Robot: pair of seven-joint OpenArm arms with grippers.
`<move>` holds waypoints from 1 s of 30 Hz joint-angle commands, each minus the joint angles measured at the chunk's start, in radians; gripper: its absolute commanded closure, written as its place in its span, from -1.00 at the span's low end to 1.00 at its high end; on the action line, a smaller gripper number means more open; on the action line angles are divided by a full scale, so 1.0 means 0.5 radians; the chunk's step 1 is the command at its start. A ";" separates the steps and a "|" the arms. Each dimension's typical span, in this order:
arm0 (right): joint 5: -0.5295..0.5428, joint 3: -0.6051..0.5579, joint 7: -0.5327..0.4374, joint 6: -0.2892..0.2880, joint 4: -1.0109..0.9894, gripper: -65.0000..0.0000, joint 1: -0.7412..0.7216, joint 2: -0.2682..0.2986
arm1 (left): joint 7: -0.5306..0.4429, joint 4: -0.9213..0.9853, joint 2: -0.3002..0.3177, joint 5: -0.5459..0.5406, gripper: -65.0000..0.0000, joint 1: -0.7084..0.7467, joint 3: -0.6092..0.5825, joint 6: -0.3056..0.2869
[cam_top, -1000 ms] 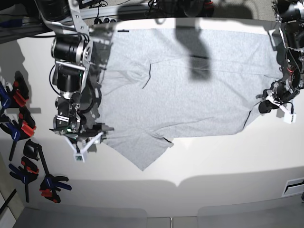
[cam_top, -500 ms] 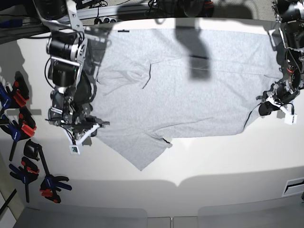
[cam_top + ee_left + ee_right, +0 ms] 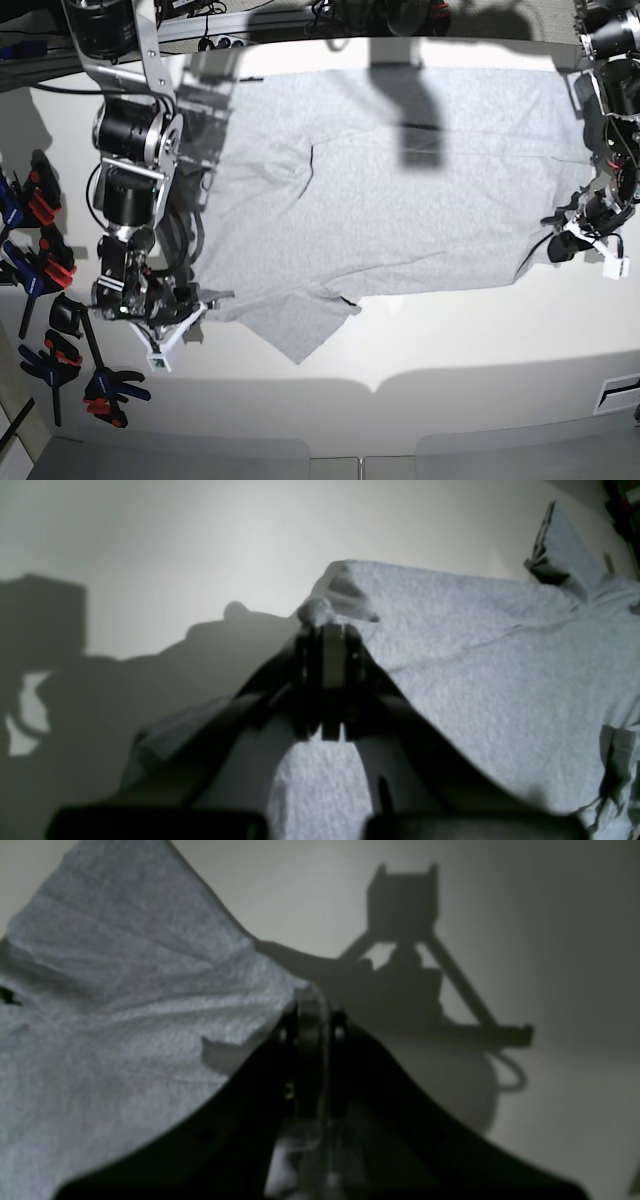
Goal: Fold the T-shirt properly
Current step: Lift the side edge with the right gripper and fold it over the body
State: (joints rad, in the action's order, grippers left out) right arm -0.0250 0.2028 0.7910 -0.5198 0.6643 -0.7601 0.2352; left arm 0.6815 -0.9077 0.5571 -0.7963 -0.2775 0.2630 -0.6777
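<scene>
1. One grey T-shirt (image 3: 400,190) lay spread across one white table (image 3: 450,340).
2. Two robot arms were in view, each ending in one gripper: the left gripper (image 3: 572,235) and the right gripper (image 3: 185,312), two in all.
3. Several spring clamps (image 3: 45,270) with blue and red grips lay along the table's edge; at least five could be counted, though they overlapped and the exact number was unclear.

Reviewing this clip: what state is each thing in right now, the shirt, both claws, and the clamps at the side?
T-shirt: spread flat, unfolded, plain side up, pinched at two edges.
Left claw: shut on the T-shirt's edge.
Right claw: shut on the T-shirt's edge.
Clamps: lying idle on the table, apart from the T-shirt.
</scene>
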 commanded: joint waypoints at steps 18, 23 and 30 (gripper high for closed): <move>0.306 0.000 0.098 -0.168 0.087 1.00 -0.321 0.021 | 0.090 -0.045 0.040 -0.049 1.00 -0.197 0.011 -0.015; 0.391 0.000 0.240 -0.168 0.314 1.00 -0.218 0.011 | 0.064 -0.121 0.040 -0.047 1.00 -0.148 0.011 -0.016; 0.438 0.000 0.378 -0.114 0.991 1.00 0.175 0.012 | 0.013 -0.618 0.039 0.133 1.00 0.123 0.011 0.121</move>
State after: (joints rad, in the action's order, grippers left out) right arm 0.1768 0.2024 1.0035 -0.5770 1.1408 -0.6258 0.2298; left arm 0.7151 -1.2003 0.5568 -0.7074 -0.1890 0.2626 -0.6067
